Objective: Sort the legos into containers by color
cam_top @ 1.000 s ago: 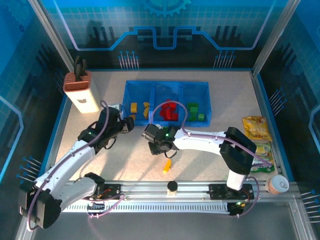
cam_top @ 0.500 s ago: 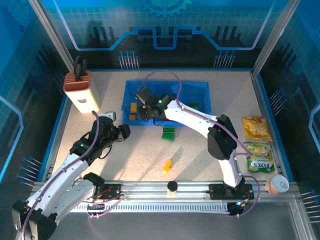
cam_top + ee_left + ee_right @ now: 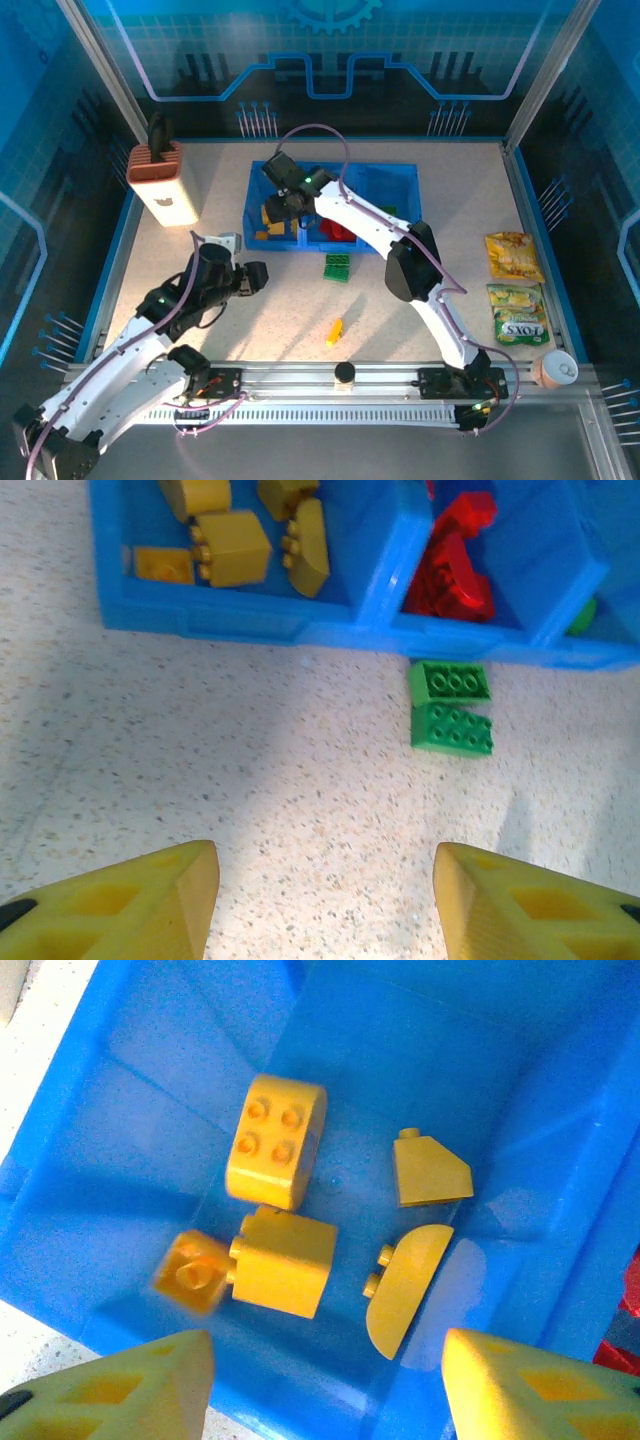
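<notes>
The containers are three compartments of one blue bin (image 3: 404,190). My right gripper (image 3: 328,1360) hangs open over the left compartment (image 3: 180,1080), with nothing between its fingers. Below it lie several yellow legos (image 3: 277,1152) and a small, blurred orange brick (image 3: 190,1272). From above, the right gripper (image 3: 278,212) covers part of that compartment. Red legos (image 3: 455,565) fill the middle one. Two green legos (image 3: 450,705) lie on the table just in front of the bin. An orange lego (image 3: 334,331) lies nearer the front. My left gripper (image 3: 322,880) stands open above bare table, short of the green pair.
A white and brown box with a black handle (image 3: 160,180) stands at the back left. Yellow and green snack packets (image 3: 513,255) and a cup (image 3: 553,368) lie along the right edge. A black knob (image 3: 344,372) sits on the front rail.
My right arm swung from the table in front of the bin to over the left compartment and opened; a small orange brick now lies there. My left arm drew back toward the front.
</notes>
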{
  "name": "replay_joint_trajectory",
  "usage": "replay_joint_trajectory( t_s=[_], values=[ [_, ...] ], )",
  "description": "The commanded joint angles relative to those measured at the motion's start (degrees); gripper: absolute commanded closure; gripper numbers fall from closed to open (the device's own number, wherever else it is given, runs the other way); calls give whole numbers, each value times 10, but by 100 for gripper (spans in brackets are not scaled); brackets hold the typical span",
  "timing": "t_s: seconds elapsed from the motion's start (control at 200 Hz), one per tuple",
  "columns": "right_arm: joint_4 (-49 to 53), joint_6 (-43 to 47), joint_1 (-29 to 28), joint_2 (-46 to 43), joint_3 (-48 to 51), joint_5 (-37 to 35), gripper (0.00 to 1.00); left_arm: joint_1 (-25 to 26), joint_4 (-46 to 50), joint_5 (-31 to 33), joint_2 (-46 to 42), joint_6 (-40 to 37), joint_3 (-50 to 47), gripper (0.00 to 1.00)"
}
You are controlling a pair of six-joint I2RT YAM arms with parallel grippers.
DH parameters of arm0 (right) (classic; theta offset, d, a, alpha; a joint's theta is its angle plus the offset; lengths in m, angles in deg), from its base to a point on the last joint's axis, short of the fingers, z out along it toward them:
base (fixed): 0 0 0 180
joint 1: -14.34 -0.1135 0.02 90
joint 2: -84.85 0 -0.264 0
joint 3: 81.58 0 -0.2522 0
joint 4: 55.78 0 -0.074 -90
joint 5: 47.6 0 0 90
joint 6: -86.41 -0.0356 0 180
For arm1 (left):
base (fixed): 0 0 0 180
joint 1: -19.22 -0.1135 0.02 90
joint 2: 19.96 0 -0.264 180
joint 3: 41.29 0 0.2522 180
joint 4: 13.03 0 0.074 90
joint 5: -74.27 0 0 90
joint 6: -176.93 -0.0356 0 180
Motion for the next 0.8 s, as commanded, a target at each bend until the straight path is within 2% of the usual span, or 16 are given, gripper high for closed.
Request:
replay_joint_trajectory(
  t_s=[0.0,0.145,0.245,0.395,0.605,0.795],
  values=[
    [8,7,-5,-73,38,-4,36,36,4,10,23,-21,24,38],
    [-52,-1,-1,-194,194,-27,34,85,-10,-13,95,-37,41,35],
    [-107,-18,9,-290,326,-31,31,128,-37,-10,149,-35,42,34],
    [-136,-47,25,-410,484,-50,29,181,-83,-8,224,-22,52,34],
    [-170,-92,39,-519,643,-54,26,260,-93,-3,357,-32,121,34],
    [-192,-125,42,-577,735,-53,25,302,-56,3,471,-32,190,34]
  ],
)
